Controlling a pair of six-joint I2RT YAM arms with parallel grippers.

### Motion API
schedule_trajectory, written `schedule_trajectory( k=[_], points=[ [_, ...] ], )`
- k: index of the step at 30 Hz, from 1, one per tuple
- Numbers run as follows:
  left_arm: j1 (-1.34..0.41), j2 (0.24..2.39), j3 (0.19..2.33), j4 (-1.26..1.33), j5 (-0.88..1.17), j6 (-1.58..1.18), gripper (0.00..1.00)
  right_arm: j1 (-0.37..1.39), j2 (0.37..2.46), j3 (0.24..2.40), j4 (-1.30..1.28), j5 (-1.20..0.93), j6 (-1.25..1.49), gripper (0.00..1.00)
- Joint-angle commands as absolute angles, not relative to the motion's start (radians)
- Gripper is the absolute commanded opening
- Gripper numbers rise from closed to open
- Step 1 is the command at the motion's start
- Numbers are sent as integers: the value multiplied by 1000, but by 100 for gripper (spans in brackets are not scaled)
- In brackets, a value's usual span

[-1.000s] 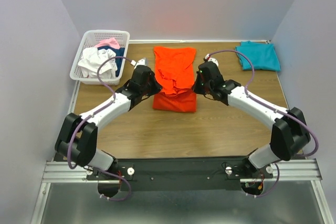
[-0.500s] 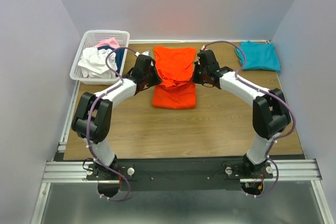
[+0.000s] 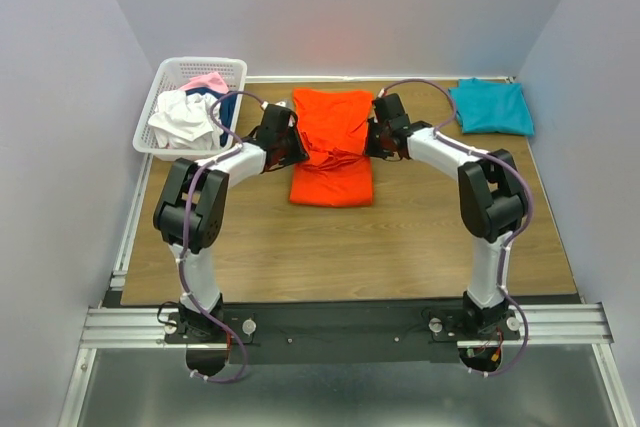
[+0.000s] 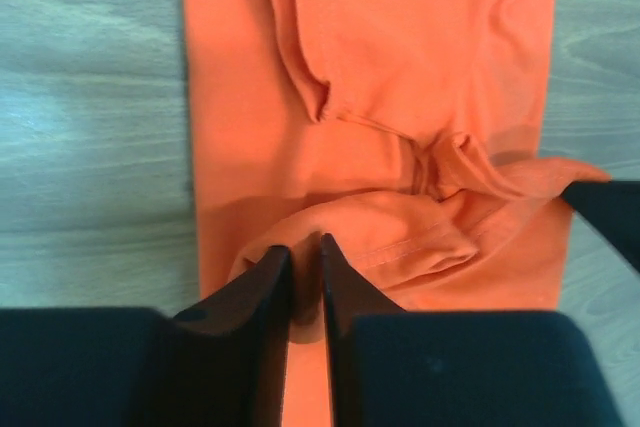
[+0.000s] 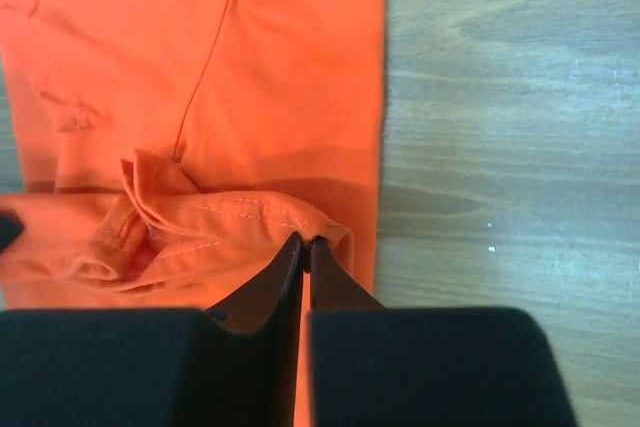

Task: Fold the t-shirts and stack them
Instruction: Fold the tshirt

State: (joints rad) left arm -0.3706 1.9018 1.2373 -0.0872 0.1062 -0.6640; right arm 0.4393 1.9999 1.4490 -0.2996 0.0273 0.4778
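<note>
An orange-red t-shirt point(image 3: 332, 142) lies lengthwise at the table's middle back, its near hem lifted and carried over the rest. My left gripper point(image 3: 295, 145) is opening at the shirt's left hem corner point(image 4: 300, 247), letting go of the fabric. My right gripper point(image 3: 370, 143) is shut on the right hem corner point(image 5: 310, 227). The raised hem bunches between them point(image 4: 420, 237). A folded teal-blue t-shirt point(image 3: 492, 107) lies at the back right corner.
A white basket point(image 3: 160, 87) at the back left holds white, pink and navy shirts. Bare wooden table point(image 3: 350, 247) stretches in front of the orange shirt. Walls close in on the left, back and right.
Both grippers have moved away from me toward the back of the table, carrying the orange shirt's hem over its upper part. The arms are now stretched further out.
</note>
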Motion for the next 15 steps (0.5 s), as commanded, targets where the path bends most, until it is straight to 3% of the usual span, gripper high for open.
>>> schedule_trajectory(
  k=[1, 2, 3, 5, 6, 7, 8, 15],
  points=[
    [-353, 1911, 1272, -100, 110, -641, 40, 430, 2032, 1508, -293, 6, 431, 18],
    [-351, 1907, 1276, -104, 107, -640, 57, 428, 2033, 1512, -293, 5, 425, 24],
    [-348, 1887, 1276, -112, 97, -638, 65, 428, 2023, 1517, -295, 5, 408, 42],
    [-347, 1858, 1264, -118, 80, -640, 84, 428, 2002, 1514, -295, 6, 391, 58],
    [-347, 1820, 1256, -121, 62, -643, 87, 428, 1987, 1509, -295, 6, 377, 67],
    [-347, 1798, 1231, -123, 54, -647, 94, 428, 1947, 1490, -295, 6, 371, 89],
    [-347, 1774, 1212, -121, 42, -652, 95, 428, 1925, 1474, -293, 5, 370, 100],
    [-348, 1495, 985, -115, -46, -699, 98, 497, 1755, 1303, -291, -120, 315, 100]
  ],
)
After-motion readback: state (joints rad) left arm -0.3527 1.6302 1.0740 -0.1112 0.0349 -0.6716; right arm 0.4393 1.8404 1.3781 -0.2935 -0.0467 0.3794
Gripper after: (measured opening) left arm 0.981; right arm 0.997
